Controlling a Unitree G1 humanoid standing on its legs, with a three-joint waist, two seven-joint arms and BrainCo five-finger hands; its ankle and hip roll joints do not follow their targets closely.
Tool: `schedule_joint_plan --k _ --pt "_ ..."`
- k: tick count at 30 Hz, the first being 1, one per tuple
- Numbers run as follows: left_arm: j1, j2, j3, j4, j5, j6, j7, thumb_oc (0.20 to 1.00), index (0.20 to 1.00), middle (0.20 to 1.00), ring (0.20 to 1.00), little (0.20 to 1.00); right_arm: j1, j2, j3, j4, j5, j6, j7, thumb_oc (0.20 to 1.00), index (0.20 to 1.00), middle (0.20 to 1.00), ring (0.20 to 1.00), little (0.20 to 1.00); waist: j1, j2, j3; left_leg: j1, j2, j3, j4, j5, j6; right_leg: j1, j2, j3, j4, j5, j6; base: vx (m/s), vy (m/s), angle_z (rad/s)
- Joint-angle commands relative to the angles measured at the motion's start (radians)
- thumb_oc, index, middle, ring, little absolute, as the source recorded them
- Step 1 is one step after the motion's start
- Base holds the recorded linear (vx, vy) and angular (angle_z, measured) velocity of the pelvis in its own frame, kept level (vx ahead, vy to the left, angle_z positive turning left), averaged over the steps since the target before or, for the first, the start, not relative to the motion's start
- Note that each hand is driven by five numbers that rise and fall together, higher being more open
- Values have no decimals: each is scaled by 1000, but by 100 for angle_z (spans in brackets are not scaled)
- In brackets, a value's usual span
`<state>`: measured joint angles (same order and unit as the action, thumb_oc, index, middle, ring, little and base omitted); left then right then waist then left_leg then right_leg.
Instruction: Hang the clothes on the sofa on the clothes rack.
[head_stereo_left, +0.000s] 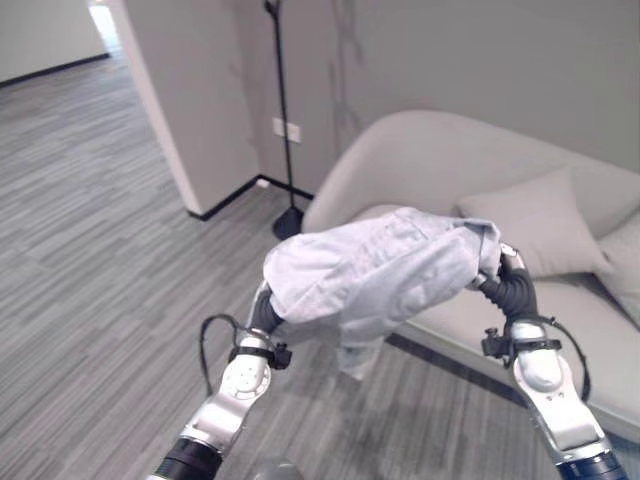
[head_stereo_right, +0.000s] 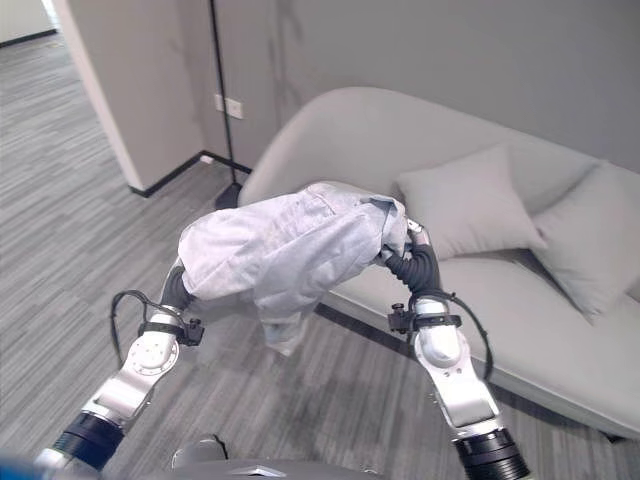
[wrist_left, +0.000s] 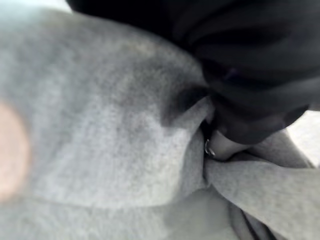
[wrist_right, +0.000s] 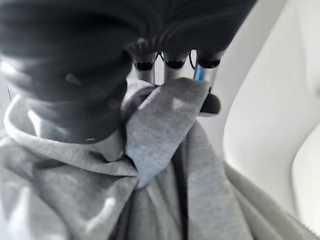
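I am holding the grey garment (head_stereo_left: 375, 270) stretched between both hands. My right hand (wrist_right: 170, 67) is pinching its edge. My left hand (wrist_left: 250, 100) is nearly closed, pinching the cloth.

A grey sofa (head_stereo_right: 560, 330) with cushions (head_stereo_right: 468, 205) stands on striped grey flooring (head_stereo_left: 90, 250) by grey walls (head_stereo_left: 480, 60).

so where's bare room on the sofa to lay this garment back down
Bare seat cushion in front of the two pillows. The back corner is crowded by pillows. Carpet floor left of the sofa is open too.
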<state>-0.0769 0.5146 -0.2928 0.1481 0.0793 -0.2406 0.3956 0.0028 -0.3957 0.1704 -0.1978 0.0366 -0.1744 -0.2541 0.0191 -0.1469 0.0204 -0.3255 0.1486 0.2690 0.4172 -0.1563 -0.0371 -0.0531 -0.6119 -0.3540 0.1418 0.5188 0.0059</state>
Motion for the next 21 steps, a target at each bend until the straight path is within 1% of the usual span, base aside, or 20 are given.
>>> schedule_joint_plan --k 1,2,4,5,6,7,8,9,10,11,12,13,14,15,16,17,18,19,20,21 --pt "-8 -9 52 -121 84 -74 41 200 200 200 200 200 -105 -135 -135 -78 -12 -84 -54 200 200 200 200 200 -50 45 25 154 23 9 -307 98 -13 48 198 7 -15 -288 191 306 556 49" --pt "-3 -9 53 -121 84 -68 34 200 200 200 200 200 -103 -142 -144 -86 -4 -89 -50 200 200 200 200 200 -55 48 32 184 9 17 -340 101 -6 10 246 11 4 -358 167 212 340 15" --pt "3 -12 61 -126 77 -62 21 200 200 200 200 200 -96 -152 -159 -87 7 -97 -42 200 200 200 200 200 -69 48 48 230 -28 15 -378 99 6 -47 342 27 1 -448 144 170 227 -27" --pt "3 -13 63 -127 76 -61 19 200 200 200 200 200 -96 -154 -159 -86 9 -98 -41 200 200 200 200 200 -66 50 50 238 -25 18 -387 101 3 -48 345 30 9 -457 140 139 196 -31" --pt "-5 -37 61 -115 65 -54 12 200 200 200 200 200 -94 -158 -172 -78 16 -103 -45 200 200 200 200 200 -89 33 77 275 -72 20 -409 105 19 -112 431 73 -13 -466 127 160 178 -14" --pt "-7 -57 54 -105 60 -53 7 200 200 200 200 200 -86 -160 -178 -78 18 -107 -46 200 200 200 200 200 -104 21 88 301 -97 12 -419 93 25 -133 477 111 -32 -463 126 157 193 12" --pt "-8 -58 53 -103 60 -54 7 200 200 200 200 200 -85 -161 -178 -78 18 -107 -46 200 200 200 200 200 -102 22 90 305 -97 14 -422 92 25 -130 478 113 -33 -463 126 179 102 32" --pt "-9 -80 41 -97 52 -53 -4 200 200 200 200 200 -71 -161 -186 -85 19 -108 -46 200 200 200 200 200 -112 16 97 324 -115 3 -430 83 32 -143 513 142 -50 -459 123 158 70 55" --pt "-9 -93 30 -97 49 -53 -17 200 200 200 200 200 -58 -158 -191 -90 22 -109 -42 200 200 200 200 200 -119 11 98 331 -130 -7 -433 78 37 -149 534 163 -58 -456 122 298 72 45" --pt "-12 -117 -3 -94 42 -52 -50 200 200 200 200 200 -16 -157 -211 -99 24 -115 -39 200 200 200 200 200 -132 2 96 343 -159 -33 -445 76 48 -152 564 192 -76 -445 116 294 18 36" --pt "-14 -127 -22 -96 39 -52 -71 200 200 200 200 200 3 -155 -219 -98 21 -115 -38 200 200 200 200 200 -141 4 97 348 -166 -49 -442 68 50 -155 573 214 -70 -447 117 213 -10 28" --pt "-15 -127 -22 -96 38 -52 -71 200 200 200 200 200 4 -155 -221 -99 21 -115 -38 200 200 200 200 200 -142 2 96 344 -168 -50 -442 72 51 -158 570 213 -71 -443 116 221 -31 31" --pt "-18 -141 -51 -102 31 -56 -102 200 200 200 200 200 42 -153 -238 -102 19 -115 -35 200 200 200 200 200 -155 4 90 354 -182 -70 -435 53 54 -134 577 237 -77 -457 106 123 -23 36" --pt "-18 -141 -53 -102 31 -56 -102 200 200 200 200 200 45 -153 -240 -104 20 -114 -35 200 200 200 200 200 -156 1 90 351 -184 -71 -434 58 54 -134 575 236 -80 -453 105 309 -59 58" --pt "-20 -149 -73 -109 27 -58 -124 200 200 200 200 200 63 -151 -242 -101 17 -116 -27 200 200 200 200 200 -161 6 78 360 -186 -77 -415 34 50 -128 577 239 -68 -464 89 230 -56 61" --pt "-18 -155 -80 -110 21 -60 -126 200 200 200 200 200 69 -155 -241 -102 20 -116 -23 200 200 200 200 200 -166 12 72 364 -184 -78 -398 17 46 -118 577 236 -66 -472 86 330 -82 51" --pt "-22 -158 -86 -106 20 -61 -127 200 200 200 200 200 71 -157 -243 -104 22 -117 -19 200 200 200 200 200 -170 13 67 364 -182 -73 -377 9 36 -107 575 233 -69 -478 83 245 -71 22" --pt "-33 -161 -90 -99 16 -62 -123 200 200 200 200 200 72 -164 -248 -107 23 -120 -16 200 200 200 200 200 -174 15 65 355 -179 -65 -317 1 17 -89 570 226 -77 -485 78 244 -95 17" --pt "-43 -163 -95 -96 14 -65 -118 200 200 200 200 200 68 -171 -246 -108 27 -122 -13 200 200 200 200 200 -172 11 67 338 -167 -56 -245 17 -3 -71 566 219 -85 -488 75 215 -119 20" --pt "-51 -162 -97 -99 16 -67 -112 200 200 200 200 200 62 -179 -243 -108 29 -124 -12 200 200 200 200 200 -170 6 73 298 -141 -49 -136 34 -31 -48 565 209 -98 -488 67 209 -133 18"
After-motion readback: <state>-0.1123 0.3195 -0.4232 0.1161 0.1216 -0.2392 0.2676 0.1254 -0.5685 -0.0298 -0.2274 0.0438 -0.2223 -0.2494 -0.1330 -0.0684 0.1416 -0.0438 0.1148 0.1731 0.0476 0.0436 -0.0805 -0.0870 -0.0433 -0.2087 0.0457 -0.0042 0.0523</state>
